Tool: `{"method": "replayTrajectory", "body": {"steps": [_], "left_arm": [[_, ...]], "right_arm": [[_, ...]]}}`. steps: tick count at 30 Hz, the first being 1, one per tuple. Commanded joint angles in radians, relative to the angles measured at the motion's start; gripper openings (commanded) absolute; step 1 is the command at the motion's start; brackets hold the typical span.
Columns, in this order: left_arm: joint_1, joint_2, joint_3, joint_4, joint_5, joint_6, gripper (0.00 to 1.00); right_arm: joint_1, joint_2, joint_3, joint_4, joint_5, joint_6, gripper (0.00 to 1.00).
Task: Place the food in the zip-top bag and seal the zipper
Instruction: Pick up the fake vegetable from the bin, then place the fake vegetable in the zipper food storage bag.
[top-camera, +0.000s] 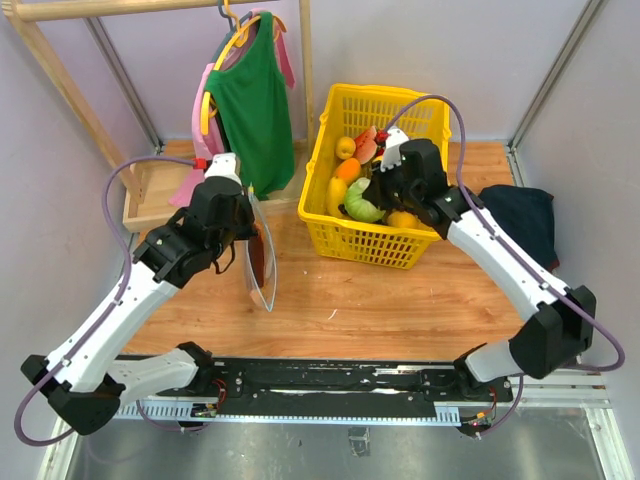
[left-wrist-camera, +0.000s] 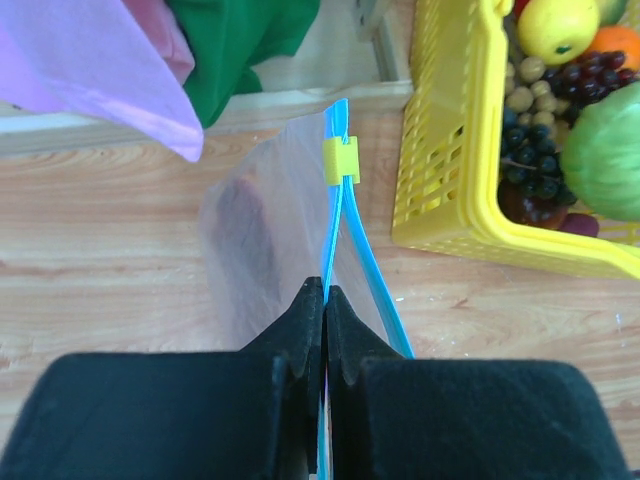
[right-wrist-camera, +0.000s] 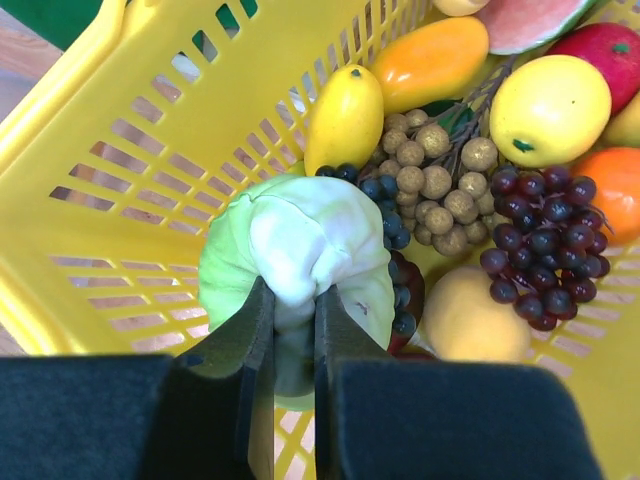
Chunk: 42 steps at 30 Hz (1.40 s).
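Observation:
The clear zip-top bag (top-camera: 262, 270) hangs upright left of centre, and a reddish-brown piece (left-wrist-camera: 240, 225) shows through it. My left gripper (left-wrist-camera: 325, 292) is shut on the bag's mouth edge, on the light-blue zipper (left-wrist-camera: 372, 285), which carries a yellow slider (left-wrist-camera: 340, 160). The mouth gapes a little beyond the fingers. The food lies in the yellow basket (right-wrist-camera: 110, 130): a pale green and white round vegetable (right-wrist-camera: 300, 225), dark grapes (right-wrist-camera: 540, 245), a lemon (right-wrist-camera: 550, 110) and others. Inside the basket, my right gripper (right-wrist-camera: 293, 300) is shut on the green vegetable (top-camera: 362, 207).
The yellow basket (top-camera: 372, 248) stands at the back centre-right, next to the bag. A wooden rack with a green shirt (top-camera: 250, 100) and a pink garment rises at the back left. A wooden tray (top-camera: 150, 200) sits far left and a dark cloth (top-camera: 520, 215) far right.

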Motion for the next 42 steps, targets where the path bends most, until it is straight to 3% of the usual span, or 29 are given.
{"method": "replayTrajectory", "body": {"steps": [1,8,17,27,42], "left_arm": [[0.007,0.045,0.042,-0.097,-0.032,-0.088,0.0],[0.006,0.131,0.059,-0.111,0.017,-0.153,0.0],[-0.009,0.179,0.073,-0.06,0.044,-0.207,0.0],[-0.071,0.281,0.185,-0.09,0.0,-0.217,0.0],[-0.1,0.345,0.233,-0.102,-0.005,-0.233,0.0]], "right_arm": [[0.035,-0.099,-0.053,0.059,0.081,0.053,0.01],[0.081,-0.236,-0.06,0.023,0.127,0.078,0.01],[0.165,-0.351,-0.058,-0.002,0.067,0.216,0.01],[0.352,-0.318,-0.059,0.067,0.064,0.32,0.01],[0.423,-0.253,-0.142,0.193,-0.095,0.441,0.01]]}}
